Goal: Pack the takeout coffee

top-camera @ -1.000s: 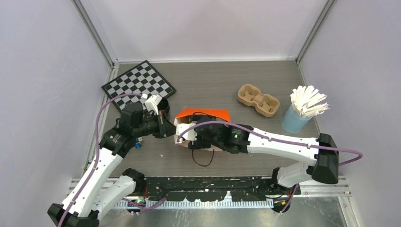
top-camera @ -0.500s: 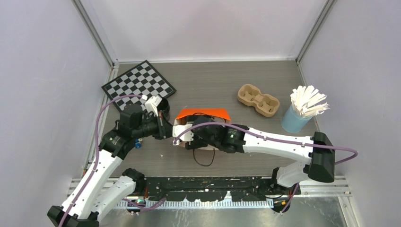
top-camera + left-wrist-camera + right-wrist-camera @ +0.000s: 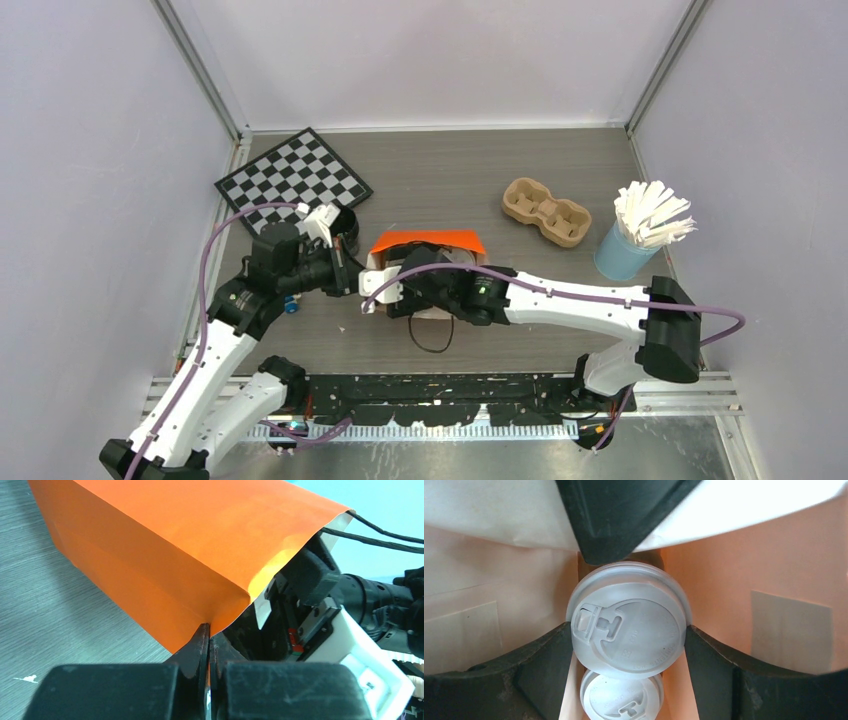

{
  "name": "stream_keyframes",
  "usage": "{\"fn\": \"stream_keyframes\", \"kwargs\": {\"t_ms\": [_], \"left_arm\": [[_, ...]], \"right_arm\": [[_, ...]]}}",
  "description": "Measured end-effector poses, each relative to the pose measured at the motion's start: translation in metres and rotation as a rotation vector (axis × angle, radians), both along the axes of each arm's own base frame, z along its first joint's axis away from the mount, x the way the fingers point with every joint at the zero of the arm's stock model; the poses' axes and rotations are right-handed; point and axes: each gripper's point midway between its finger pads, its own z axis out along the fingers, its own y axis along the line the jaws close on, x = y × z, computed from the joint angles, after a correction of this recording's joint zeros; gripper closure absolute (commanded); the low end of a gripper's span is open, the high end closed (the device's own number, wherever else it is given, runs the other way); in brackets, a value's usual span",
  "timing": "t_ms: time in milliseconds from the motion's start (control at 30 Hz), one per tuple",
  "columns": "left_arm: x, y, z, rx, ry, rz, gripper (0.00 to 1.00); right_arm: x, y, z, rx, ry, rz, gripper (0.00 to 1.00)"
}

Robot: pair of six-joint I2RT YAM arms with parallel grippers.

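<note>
Orange bag (image 3: 428, 240) sits at the middle of the bench (image 3: 450, 190), mouth open. Left gripper (image 3: 207, 642) clamped shut on the bag's rim corner. Right gripper (image 3: 626, 635) inside the bag, fingers (image 3: 539, 665) pressed to both sides of the takeout coffee (image 3: 626, 617), just beside a second lidded cup (image 3: 621, 697).

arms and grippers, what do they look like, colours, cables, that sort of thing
The left arm and right arm are both built of white shells with black joints, and a purple cable loops along the outside of each. The left gripper has thin black fingers ahead of a scuffed black block. The right gripper has broad matt black fingers on a white housing.
</note>
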Motion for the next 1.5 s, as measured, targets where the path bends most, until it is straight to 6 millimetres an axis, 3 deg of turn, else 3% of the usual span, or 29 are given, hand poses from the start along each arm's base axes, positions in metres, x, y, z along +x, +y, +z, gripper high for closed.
{"fn": "stream_keyframes", "kwargs": {"t_ms": [533, 967, 1500], "left_arm": [[-0.002, 0.001, -0.002, -0.011, 0.041, 0.025, 1.00], [-0.005, 0.004, -0.010, -0.022, 0.073, 0.060, 1.00], [-0.005, 0.006, -0.012, -0.033, 0.090, 0.094, 1.00]], "right_arm": [[0.014, -0.003, -0.027, -0.014, -0.031, -0.042, 0.25], [0.019, 0.006, -0.035, 0.009, -0.036, -0.058, 0.25], [0.024, 0.000, -0.036, -0.009, -0.053, -0.097, 0.26]]}}
